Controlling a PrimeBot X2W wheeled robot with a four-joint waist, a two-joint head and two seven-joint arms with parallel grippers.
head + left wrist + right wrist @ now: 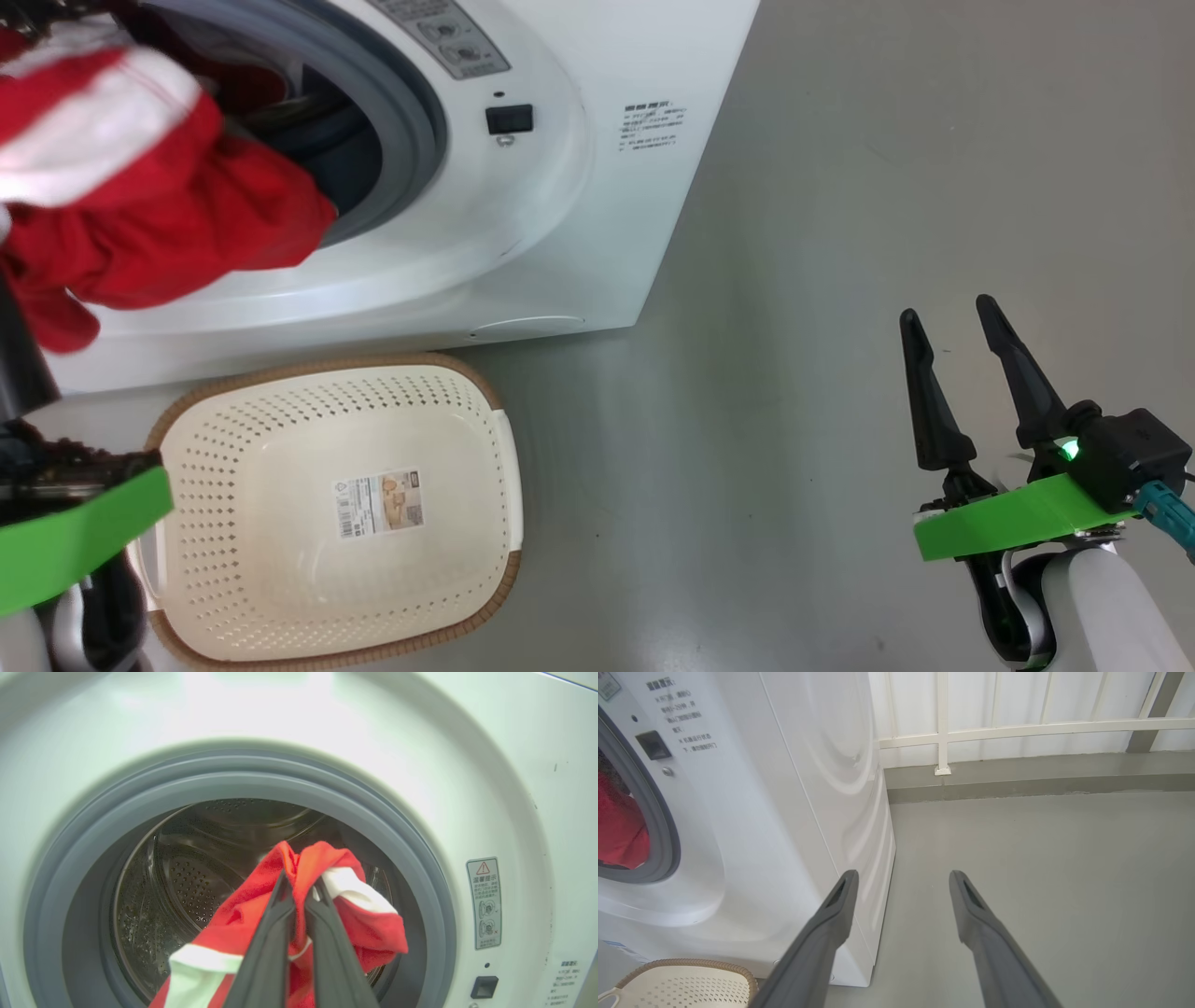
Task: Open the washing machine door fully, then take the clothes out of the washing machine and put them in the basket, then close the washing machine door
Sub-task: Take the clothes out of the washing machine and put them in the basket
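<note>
Large white glossy front-loading washing machine (560, 233) is seen w/ smooth grey rubber gasket (373, 826) round the opening & perforated steel drum (187, 882) behind. Soft bright red clothes w/ white panels (364, 924) are pinched by the left pincer (301, 879), jaws nearly closed on the fabric, at the drum mouth. Small cream perforated plastic basket w/ brown woven-look rim (509, 579) is set on the matt grey floor (840, 233), just in front of the machine. Right pincer (946, 311) is held wide open, nothing gripped, well apart from the machine.
</note>
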